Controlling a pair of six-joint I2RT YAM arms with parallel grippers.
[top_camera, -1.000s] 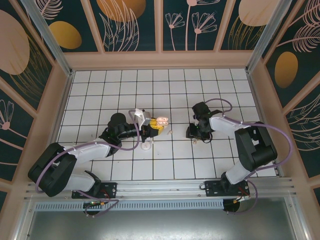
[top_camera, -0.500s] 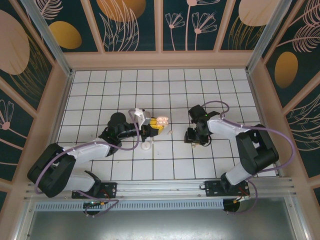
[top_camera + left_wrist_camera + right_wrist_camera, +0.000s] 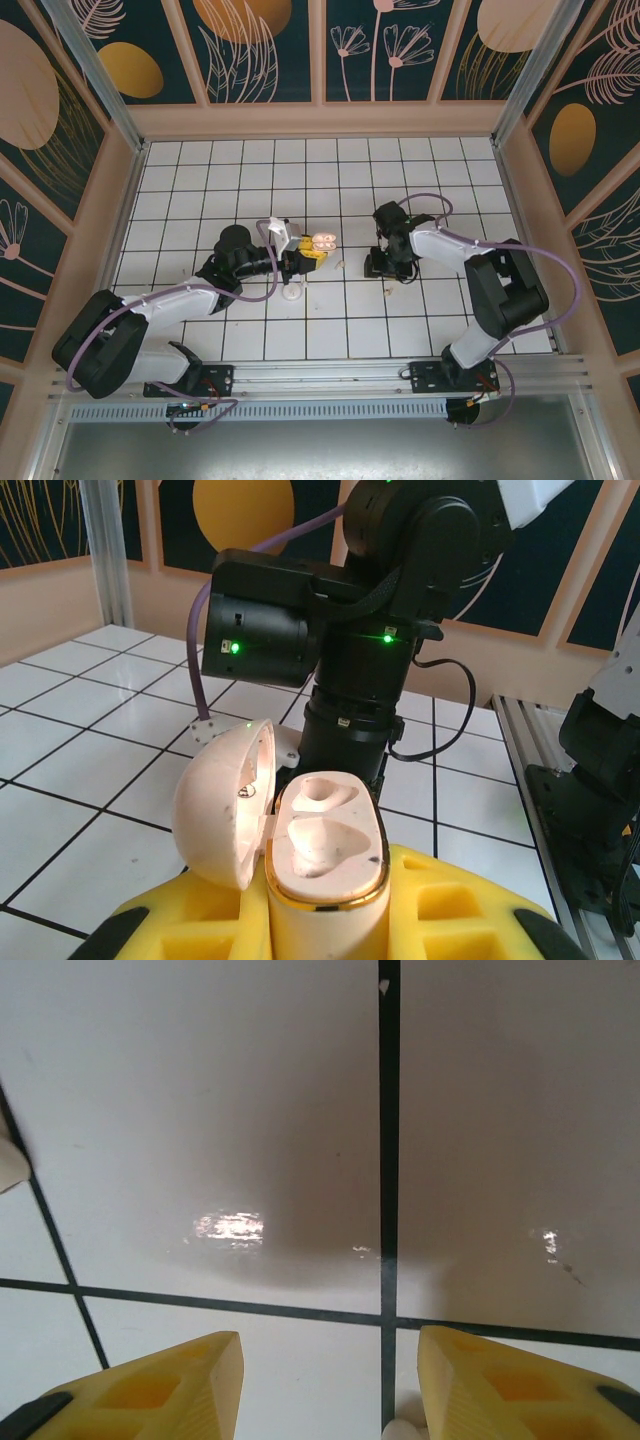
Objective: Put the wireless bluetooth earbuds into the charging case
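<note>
A white disc (image 3: 292, 292) lay on the tiled tabletop (image 3: 200, 180) just near of the left gripper (image 3: 305, 258), which pinched the charging case (image 3: 322, 880). The right arm (image 3: 380, 630) loomed beyond it. The pale pink, gold-rimmed case stood upright, its lid (image 3: 225, 800) swung aside and its wells empty. One earbud (image 3: 340, 264) lay right of the case. The other earbud (image 3: 388, 292) lay near the right gripper (image 3: 330, 1380), which was spread. Both were too tiny to tell which way they pointed.

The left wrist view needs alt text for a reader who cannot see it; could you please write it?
An open pale pink charging case stands clamped in the left end effector, lid hinged open, both wells looking empty. Behind it, the black right arm rises from the white tiled table.
</note>
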